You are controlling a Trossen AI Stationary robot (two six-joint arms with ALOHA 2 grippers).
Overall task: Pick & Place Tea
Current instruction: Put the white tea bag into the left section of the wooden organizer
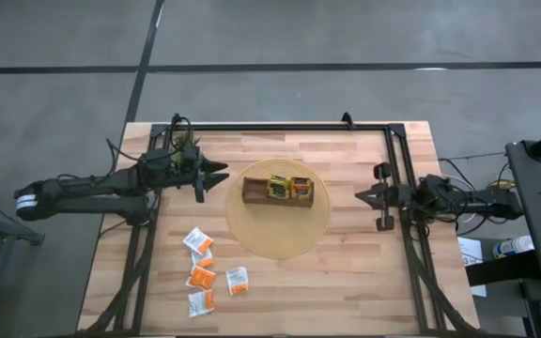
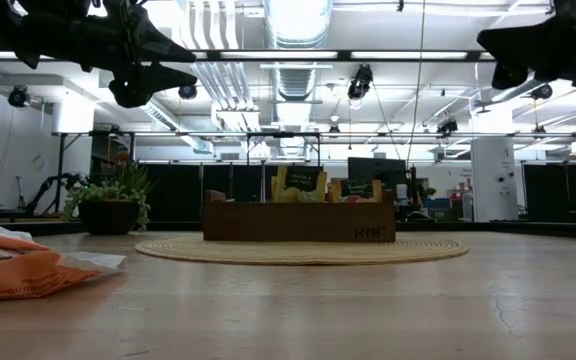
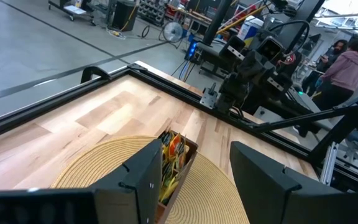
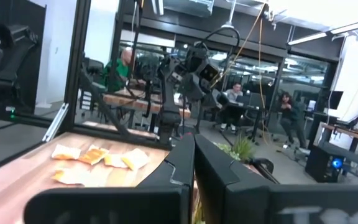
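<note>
Sachets (image 1: 205, 272) first, since they're closest to the front edge of the table (image 1: 364, 291): about five loose tea packets, orange and white-with-orange, lying in a little scatter. They sit well in front of the left gripper (image 1: 216, 176) and slightly to the side, nothing touching them. In the low view a couple of them (image 2: 28, 270) fill the near corner, flat on the wood.

Further back, the left gripper hangs above the table with its fingers partly open and nothing between them. It's just beside the round woven mat (image 1: 278, 246), pointing toward the brown wooden tray (image 1: 256, 192) sitting on that mat. The tray already has a few packets standing up in it (image 1: 287, 188), yellow and dark ones plus a bit of orange, so I'd say some of the job is done.

Across the mat, on the far side of the tray from the left arm, the right gripper (image 1: 361, 195) is closed up tight, holding nothing, moving slowly, facing the tray.

Behind the left gripper there's a small potted plant (image 1: 186, 143) near the back frame.

So my guess: roughly partway through, and the loose pile in front is what's left to pick up and drop in the tray.
</note>
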